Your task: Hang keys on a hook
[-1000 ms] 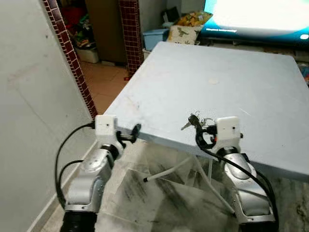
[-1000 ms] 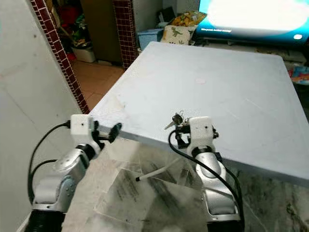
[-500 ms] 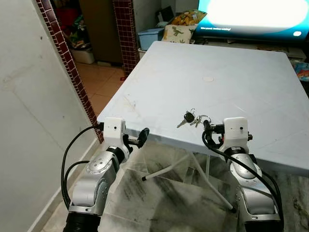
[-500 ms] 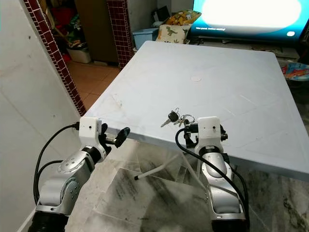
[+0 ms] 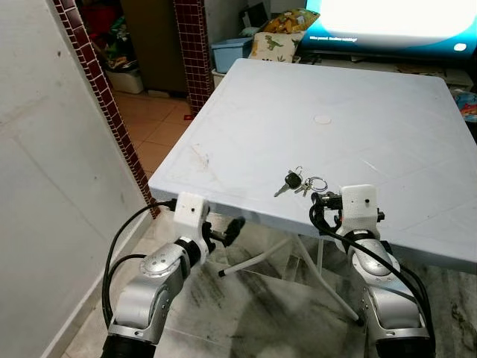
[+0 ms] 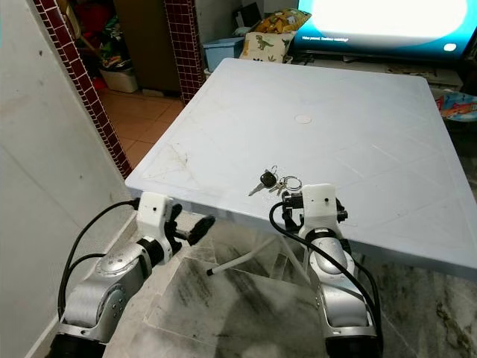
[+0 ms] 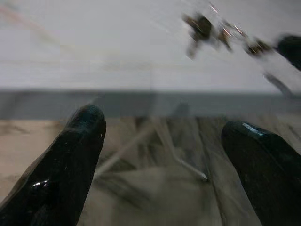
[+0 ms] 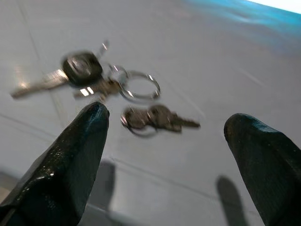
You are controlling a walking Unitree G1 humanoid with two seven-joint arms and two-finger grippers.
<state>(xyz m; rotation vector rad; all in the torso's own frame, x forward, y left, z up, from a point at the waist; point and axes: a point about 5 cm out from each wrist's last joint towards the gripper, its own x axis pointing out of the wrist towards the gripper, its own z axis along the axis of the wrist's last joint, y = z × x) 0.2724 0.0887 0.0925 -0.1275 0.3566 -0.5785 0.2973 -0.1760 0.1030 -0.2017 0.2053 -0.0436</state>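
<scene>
A wide pale tabletop (image 5: 358,97) is taking up most of the head views, with a plain wall (image 5: 45,186) running along the robot's left and a bright screen (image 5: 395,19) glowing beyond the far edge. The right arm is reaching over the near edge, and the right tool (image 8: 164,136) is hovering just short of the keys (image 5: 298,181), its two black fingers (image 8: 75,160) standing wide apart with nothing between them. The left tool (image 7: 162,136) is hanging in front of the near edge, its fingers also spread wide and holding nothing, facing the edge of the tabletop and the folding legs (image 5: 268,257) beneath. The keys are lying flat near the near edge, between the two arms but closer to the right one; the bunch is stretching across the tabletop roughly parallel to that edge. The black-headed key (image 8: 80,69) is sitting at the robot's left end with its blade pointing left and slightly toward the robot, while the ring (image 8: 138,87) and smaller keys (image 8: 157,117) are trailing off to the right
</scene>
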